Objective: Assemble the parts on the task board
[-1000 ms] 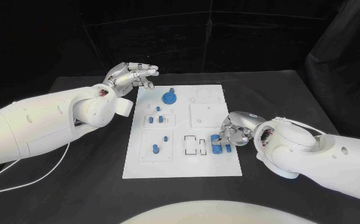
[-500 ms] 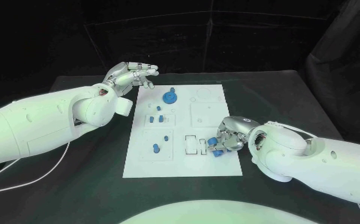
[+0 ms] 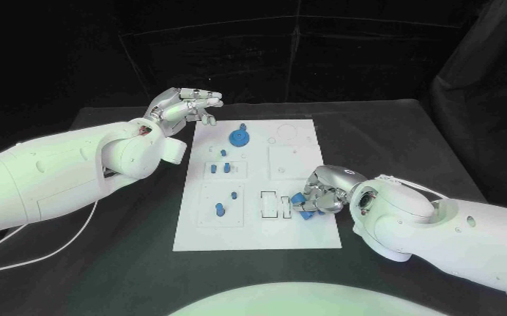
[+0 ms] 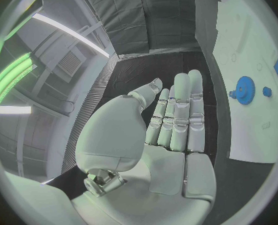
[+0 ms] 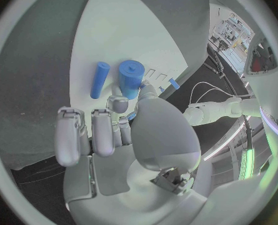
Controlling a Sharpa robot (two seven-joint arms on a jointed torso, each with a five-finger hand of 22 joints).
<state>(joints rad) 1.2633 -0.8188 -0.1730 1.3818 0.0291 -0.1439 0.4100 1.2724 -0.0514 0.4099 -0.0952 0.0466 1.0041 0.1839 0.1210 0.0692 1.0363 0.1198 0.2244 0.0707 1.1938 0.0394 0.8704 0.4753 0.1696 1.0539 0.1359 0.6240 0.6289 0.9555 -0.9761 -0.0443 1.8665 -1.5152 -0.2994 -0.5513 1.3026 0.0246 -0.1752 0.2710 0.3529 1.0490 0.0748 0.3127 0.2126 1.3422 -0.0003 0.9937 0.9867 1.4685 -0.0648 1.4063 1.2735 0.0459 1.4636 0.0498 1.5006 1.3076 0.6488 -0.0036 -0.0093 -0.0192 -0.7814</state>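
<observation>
right hand (image 3: 325, 196) pinches a blue cylinder (image 5: 131, 79) near the board's (image 3: 258, 235) right edge, beside a blue peg (image 5: 99, 80); left hand (image 3: 186, 107), fingers loosely spread, hovers off its far-left corner.

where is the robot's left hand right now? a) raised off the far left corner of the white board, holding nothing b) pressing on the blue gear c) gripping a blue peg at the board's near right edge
a: the left hand sits beyond the far left corner of the white task board, fingers apart, with nothing in it; the round blue gear lies untouched.
</observation>
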